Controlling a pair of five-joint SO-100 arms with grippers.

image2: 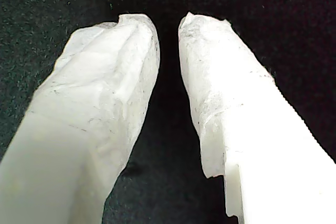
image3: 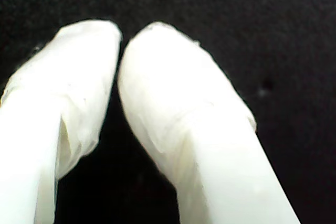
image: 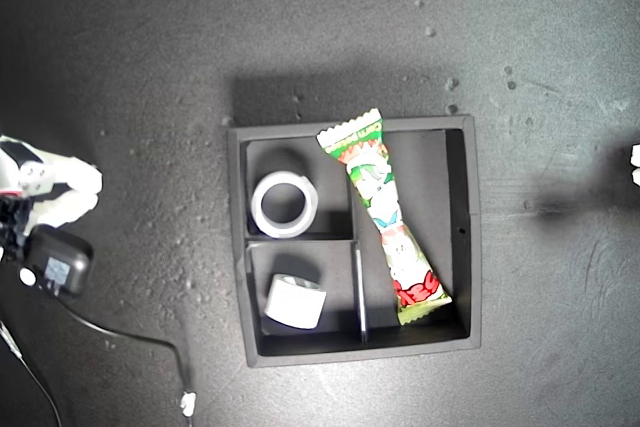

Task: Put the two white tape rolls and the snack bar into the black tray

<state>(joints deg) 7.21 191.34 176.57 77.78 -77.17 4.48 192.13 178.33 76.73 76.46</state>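
Observation:
The black tray (image: 470, 237) sits mid-table in the exterior view. The wider white tape roll (image: 261, 205) lies flat in its upper small compartment. The smaller white tape roll (image: 294, 302) rests in the lower small one. The snack bar (image: 383, 209) lies slanted in the long compartment, its top end riding over the tray's far wall. My first gripper (image2: 168, 22) is over bare black mat, its taped fingers a narrow gap apart and holding nothing. My second gripper (image3: 122, 32) is shut on nothing over the mat. An arm (image: 50, 192) is at the exterior view's left edge, and another arm (image: 635, 162) just shows at its right edge.
A small black box (image: 58, 262) with a cable (image: 150, 337) lies on the mat by the arm on the exterior view's left. The dark mat (image: 320, 37) stretches all round the tray.

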